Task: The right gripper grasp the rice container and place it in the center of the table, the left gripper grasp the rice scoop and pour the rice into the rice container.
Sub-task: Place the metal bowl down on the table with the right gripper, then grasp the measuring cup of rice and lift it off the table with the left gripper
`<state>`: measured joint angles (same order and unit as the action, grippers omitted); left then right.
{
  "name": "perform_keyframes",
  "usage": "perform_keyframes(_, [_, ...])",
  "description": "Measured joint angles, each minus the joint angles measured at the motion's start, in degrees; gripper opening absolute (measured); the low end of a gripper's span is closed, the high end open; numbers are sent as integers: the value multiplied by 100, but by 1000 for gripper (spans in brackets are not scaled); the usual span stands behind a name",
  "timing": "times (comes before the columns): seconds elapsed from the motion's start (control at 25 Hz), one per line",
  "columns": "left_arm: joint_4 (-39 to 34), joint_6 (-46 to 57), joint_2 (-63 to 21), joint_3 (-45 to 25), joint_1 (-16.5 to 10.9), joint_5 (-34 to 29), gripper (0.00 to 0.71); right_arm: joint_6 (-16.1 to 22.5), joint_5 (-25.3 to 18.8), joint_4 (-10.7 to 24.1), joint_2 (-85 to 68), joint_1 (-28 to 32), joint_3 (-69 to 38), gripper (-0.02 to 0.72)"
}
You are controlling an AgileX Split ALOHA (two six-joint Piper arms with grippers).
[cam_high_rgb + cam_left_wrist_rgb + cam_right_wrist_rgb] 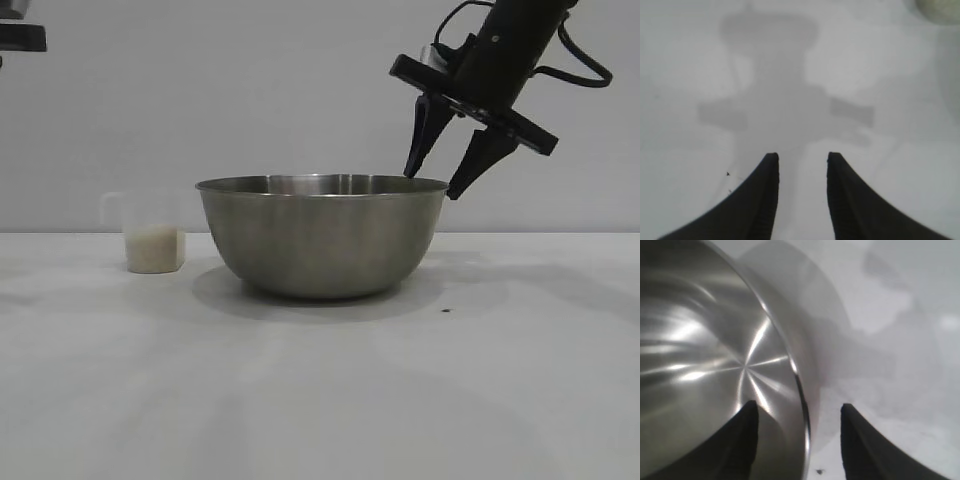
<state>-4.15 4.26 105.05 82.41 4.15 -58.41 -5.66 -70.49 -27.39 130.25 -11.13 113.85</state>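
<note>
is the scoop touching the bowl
Apart. The exterior view shows bare wall and table between the rice scoop and the rice container.

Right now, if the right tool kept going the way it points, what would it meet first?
The bowl. The right tool stands open, angled down, its fingers astride the rim on the bowl's right side: one over the inside, one outside. The rim would likely pass between them; exact depth is unclear.

One rice container [322,238], one rice scoop [152,232] holding rice [153,249], two grippers, right gripper [445,185], left gripper [802,159]
</note>
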Motion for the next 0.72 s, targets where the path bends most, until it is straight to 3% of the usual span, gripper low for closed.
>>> perform_keyframes(0.12, [4,0,0,0,0,0,251,170,-11,623,-268,0,0,328])
perform_keyframes(0.32, [4,0,0,0,0,-45,251,579,-21,2237,-658,0,0,328])
perform_keyframes(0.4, [4,0,0,0,0,-80,251,642,-34,2673,-754,10,0,328])
perform_keyframes(0.48, [4,0,0,0,0,-106,251,653,-34,2888,-839,42,0,328])
perform_keyframes(0.72, [13,0,0,0,0,-123,251,668,-48,2948,-861,256,0,328])
